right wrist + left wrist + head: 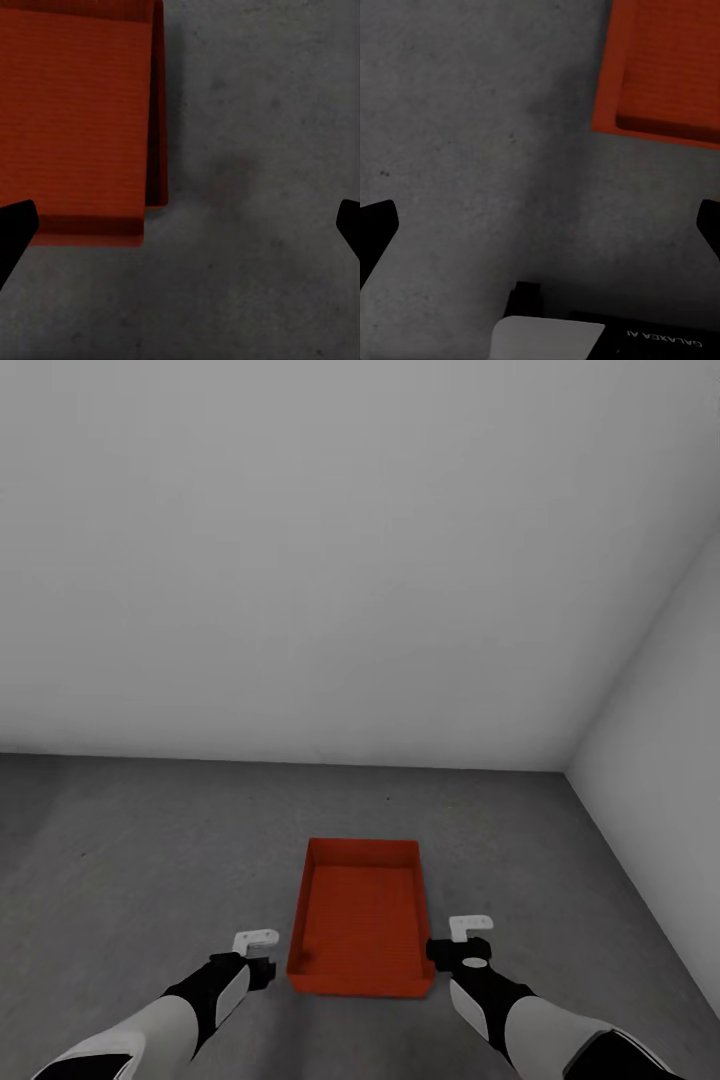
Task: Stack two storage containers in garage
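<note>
On the floor (150, 840), containers (362, 915) between both spread-apart end effectors (257, 950) (465, 938); walls in head view.

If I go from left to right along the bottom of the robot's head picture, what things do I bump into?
Left end effector → orange-red storage containers on the grey floor → right end effector → pale side wall.

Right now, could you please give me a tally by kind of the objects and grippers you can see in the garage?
Storage containers: 2, orange-red storage containers stacked on the concrete floor
Grippers: 2, the left gripper and right gripper, jaws spread, holding nothing
Total: 4
</note>
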Controlling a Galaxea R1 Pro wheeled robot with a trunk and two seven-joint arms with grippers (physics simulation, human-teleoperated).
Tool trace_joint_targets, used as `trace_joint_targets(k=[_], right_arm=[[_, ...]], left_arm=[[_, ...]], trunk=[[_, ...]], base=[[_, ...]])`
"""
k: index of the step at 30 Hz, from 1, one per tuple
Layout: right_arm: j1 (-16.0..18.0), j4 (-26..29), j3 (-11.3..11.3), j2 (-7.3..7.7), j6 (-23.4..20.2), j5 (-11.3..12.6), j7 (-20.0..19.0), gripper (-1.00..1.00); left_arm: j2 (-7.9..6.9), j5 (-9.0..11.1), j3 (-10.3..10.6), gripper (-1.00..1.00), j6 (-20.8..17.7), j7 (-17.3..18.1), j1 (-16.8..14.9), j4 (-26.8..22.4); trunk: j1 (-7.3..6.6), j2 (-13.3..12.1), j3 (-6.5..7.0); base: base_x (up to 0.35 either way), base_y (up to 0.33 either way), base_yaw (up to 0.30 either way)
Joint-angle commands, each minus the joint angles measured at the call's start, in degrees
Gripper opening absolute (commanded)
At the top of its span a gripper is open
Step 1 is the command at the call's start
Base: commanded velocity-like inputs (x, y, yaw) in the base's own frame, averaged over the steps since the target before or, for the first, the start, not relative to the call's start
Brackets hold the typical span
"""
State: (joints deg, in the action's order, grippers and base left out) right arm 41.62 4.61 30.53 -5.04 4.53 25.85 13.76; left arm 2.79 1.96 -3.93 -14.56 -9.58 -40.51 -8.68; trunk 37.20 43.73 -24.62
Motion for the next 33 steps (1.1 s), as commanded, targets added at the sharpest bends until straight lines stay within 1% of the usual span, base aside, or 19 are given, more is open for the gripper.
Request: trace_joint_targets(k=[1, 11, 15, 23, 25, 28, 29, 33], right_arm=[[0.0, 0.0, 0.5, 0.00, 0.2, 0.6, 0.2, 1.00], [0.0, -0.3, 0.5, 0.04, 0.3, 0.6, 0.2, 1.00], [0.0, -2.7, 0.5, 0.05, 0.7, 0.6, 0.3, 1.00], [-0.1, -4.7, 0.5, 0.09, 0.8, 0.6, 0.1, 1.00], [-0.4, -5.4, 0.5, 0.02, 0.8, 0.6, 0.0, 1.00], [-2.3, -6.0, 0.5, -0.03, 0.8, 0.6, 0.0, 1.00], [-2.8, -6.1, 0.5, -0.04, 0.8, 0.6, 0.0, 1.00], [-5.9, -6.3, 0.6, -0.05, 1.0, 0.5, 0.0, 1.00]], left_arm=[[0.03, 0.2, -0.4, 1.00, -0.3, -0.2, 0.0, -0.1], [0.03, 0.2, -0.4, 1.00, -0.3, -0.2, 0.0, -0.1], [0.02, 0.2, -0.4, 1.00, -0.3, -0.2, 0.0, -0.1], [-0.09, 0.4, -0.4, 1.00, -0.4, -0.3, 0.0, 0.7], [-0.62, 0.5, -0.4, 1.00, -0.4, -0.2, 0.0, 1.9], [-1.89, 1.1, -0.4, 1.00, -0.1, -0.2, 0.0, 4.4], [-2.10, 1.4, -0.4, 1.00, 0.2, -0.2, 0.0, 4.9], [-2.74, 2.5, -0.4, 1.00, 2.9, -0.2, 0.0, 7.4]], trunk=[[0.01, 0.0, -0.06], [0.01, 0.0, -0.06], [0.01, 0.0, -0.06], [0.01, 0.0, -0.06], [0.01, 0.0, -0.06], [0.01, 0.0, -0.06], [0.01, 0.0, -0.06], [0.01, 0.0, -0.06]], base=[[0.000, 0.000, 0.000], [0.000, 0.000, 0.000], [0.000, 0.000, 0.000], [0.000, 0.000, 0.000], [0.000, 0.000, 0.000], [0.000, 0.000, 0.000], [0.000, 0.000, 0.000], [0.000, 0.000, 0.000]])
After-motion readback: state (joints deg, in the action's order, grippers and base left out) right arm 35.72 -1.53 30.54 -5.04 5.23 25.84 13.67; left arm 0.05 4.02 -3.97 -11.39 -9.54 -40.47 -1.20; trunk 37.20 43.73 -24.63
